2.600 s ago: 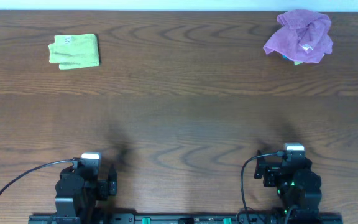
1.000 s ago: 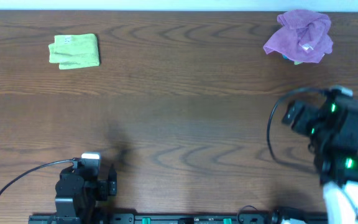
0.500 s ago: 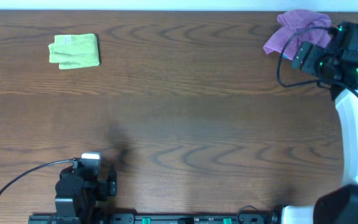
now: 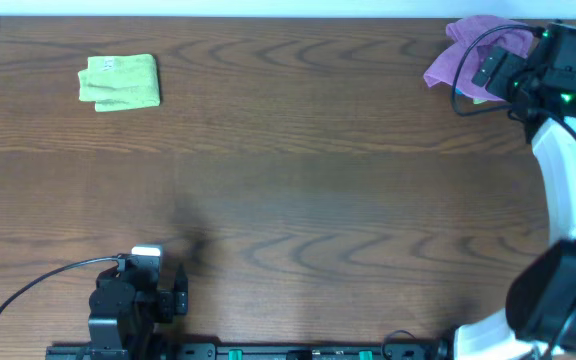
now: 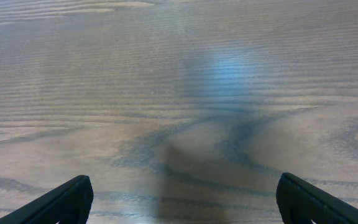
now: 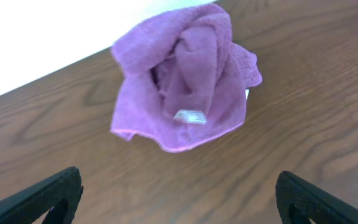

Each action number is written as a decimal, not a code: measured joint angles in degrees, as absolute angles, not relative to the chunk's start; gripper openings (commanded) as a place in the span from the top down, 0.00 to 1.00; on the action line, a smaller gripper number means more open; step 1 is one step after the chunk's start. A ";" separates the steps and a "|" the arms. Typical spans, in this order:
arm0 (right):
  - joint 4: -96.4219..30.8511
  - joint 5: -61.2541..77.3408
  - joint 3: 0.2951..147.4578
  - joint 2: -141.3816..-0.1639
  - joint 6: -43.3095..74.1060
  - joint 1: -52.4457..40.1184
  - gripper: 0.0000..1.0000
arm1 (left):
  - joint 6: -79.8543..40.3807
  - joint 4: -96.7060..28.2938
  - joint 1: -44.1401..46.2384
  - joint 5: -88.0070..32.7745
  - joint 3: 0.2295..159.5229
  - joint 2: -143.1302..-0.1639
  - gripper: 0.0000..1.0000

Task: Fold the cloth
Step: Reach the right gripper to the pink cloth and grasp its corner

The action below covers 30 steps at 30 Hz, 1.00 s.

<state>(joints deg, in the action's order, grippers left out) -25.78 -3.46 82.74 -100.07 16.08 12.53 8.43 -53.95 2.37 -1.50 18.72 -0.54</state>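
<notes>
Purple microfibre, the cloth lies bunched in a loose heap at the far right corner of the table, close to the far edge; a small white tag shows on the side facing the wrist camera; the folds rise to a rounded peak.

The right arm is stretched from its base at the near edge out to that corner; seen from overhead, its wrist overlaps the right side of the heap; the right gripper is spread wide and grasps nothing; its fingers stand apart from the cloth, on the near side of it.

The left gripper is likewise spread and holds nothing; it sits low above bare wood at the near left edge.

A green cloth, folded, lies at the far left.
</notes>
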 measured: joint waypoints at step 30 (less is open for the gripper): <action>-6.22 -1.32 83.57 -119.55 22.59 14.57 0.34 | 8.43 -53.95 2.37 -1.50 18.72 -0.54 0.05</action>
<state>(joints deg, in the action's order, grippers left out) -6.22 -1.32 83.57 -119.55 22.59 14.57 8.43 -53.95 2.37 -1.50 18.72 -0.54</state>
